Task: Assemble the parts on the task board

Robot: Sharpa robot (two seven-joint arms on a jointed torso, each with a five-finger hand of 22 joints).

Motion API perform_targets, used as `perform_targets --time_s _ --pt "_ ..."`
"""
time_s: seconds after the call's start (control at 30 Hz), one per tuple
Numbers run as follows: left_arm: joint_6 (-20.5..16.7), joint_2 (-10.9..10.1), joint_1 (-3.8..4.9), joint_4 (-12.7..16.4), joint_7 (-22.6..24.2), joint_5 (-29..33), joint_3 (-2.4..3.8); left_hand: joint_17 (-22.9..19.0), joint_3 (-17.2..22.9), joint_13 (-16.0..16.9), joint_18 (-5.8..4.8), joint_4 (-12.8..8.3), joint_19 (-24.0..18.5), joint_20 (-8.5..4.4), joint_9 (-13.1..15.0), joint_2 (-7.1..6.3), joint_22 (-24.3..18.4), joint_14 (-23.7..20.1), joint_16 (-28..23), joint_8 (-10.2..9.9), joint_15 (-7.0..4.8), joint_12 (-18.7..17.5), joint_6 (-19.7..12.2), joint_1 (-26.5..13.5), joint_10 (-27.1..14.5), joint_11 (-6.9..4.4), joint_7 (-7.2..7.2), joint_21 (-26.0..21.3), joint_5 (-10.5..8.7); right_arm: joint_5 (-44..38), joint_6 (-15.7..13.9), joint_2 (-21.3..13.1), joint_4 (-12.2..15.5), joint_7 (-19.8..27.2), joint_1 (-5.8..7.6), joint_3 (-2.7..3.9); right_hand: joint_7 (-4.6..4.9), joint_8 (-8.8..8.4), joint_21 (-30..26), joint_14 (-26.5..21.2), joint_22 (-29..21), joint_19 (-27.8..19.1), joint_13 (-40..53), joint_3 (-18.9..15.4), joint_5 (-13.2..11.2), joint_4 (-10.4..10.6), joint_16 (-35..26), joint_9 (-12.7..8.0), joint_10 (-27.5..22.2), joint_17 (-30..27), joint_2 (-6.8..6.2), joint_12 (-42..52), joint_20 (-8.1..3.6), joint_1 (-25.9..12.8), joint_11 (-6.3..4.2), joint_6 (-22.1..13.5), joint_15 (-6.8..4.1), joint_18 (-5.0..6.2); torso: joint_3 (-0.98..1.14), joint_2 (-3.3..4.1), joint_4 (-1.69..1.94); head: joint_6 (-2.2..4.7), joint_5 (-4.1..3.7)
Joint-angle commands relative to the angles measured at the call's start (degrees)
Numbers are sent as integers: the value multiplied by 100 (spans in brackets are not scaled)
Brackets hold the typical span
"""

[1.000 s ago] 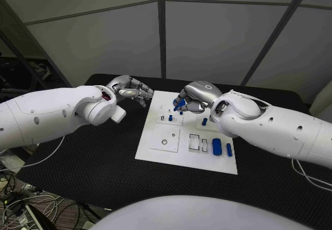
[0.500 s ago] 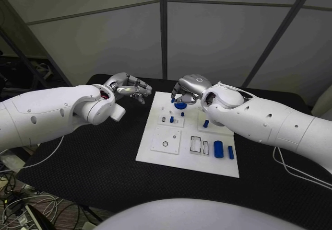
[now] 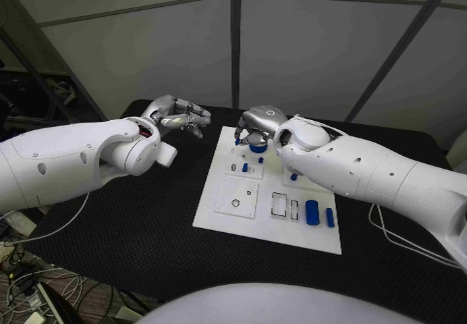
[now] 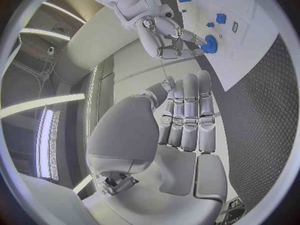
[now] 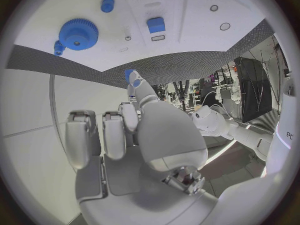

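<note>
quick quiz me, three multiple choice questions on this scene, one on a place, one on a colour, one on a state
1. Where is the blue gear? A) far end of the task board, by the right robot hand B) off the board C) near end of the board
2. Task board colour? A) grey B) white C) blue
3. The left robot hand is A) pressing the board B) gripping a part C) holding nothing
Answers: 1 A, it lies by that hand's fingers; 2 B, plainly white; 3 C, its fingers are bare, beside the board.

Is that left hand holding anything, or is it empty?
Empty. The left hand has its fingers partly curled side by side, with nothing between them; it hovers beside the task board.
</note>
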Motion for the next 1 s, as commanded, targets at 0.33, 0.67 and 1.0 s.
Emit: perform_targets --time_s 0.33,0.67,1.0 --pt "-441 12 43 78 595 496 12 9 -6 -28 -178 -56 -21 -7 -31 14 26 11 -44 -7 4 -32 24 77 -30 -10 19 13 21 -49 64 166 -227 231 7 -2 4 7 20 490 1354 465 -454 9 21 39 3 142 144 1073 75 -25 -36 5 -194 10 -34 -116 -30 196 118 90 -3" --pt "-395 21 56 92 620 520 14 9 -8 -32 -179 -59 -25 -6 -37 16 30 8 -50 -8 5 -33 23 79 -31 -9 21 14 21 -49 92 226 -354 263 3 -5 7 4 18 491 1353 464 -444 10 17 43 4 147 147 1073 78 -15 -37 -2 -192 1 -34 -116 -40 240 132 137 -19" --pt "-322 25 64 120 633 523 14 9 -13 -42 -181 -62 -34 -5 -48 20 39 3 -59 -9 8 -35 21 80 -34 -5 24 16 21 -49 106 275 -474 271 -4 -12 9 1 15 491 1351 462 -449 12 14 45 4 151 142 1073 81 -22 -37 -6 -191 -10 -33 -115 -35 248 129 137 -5"
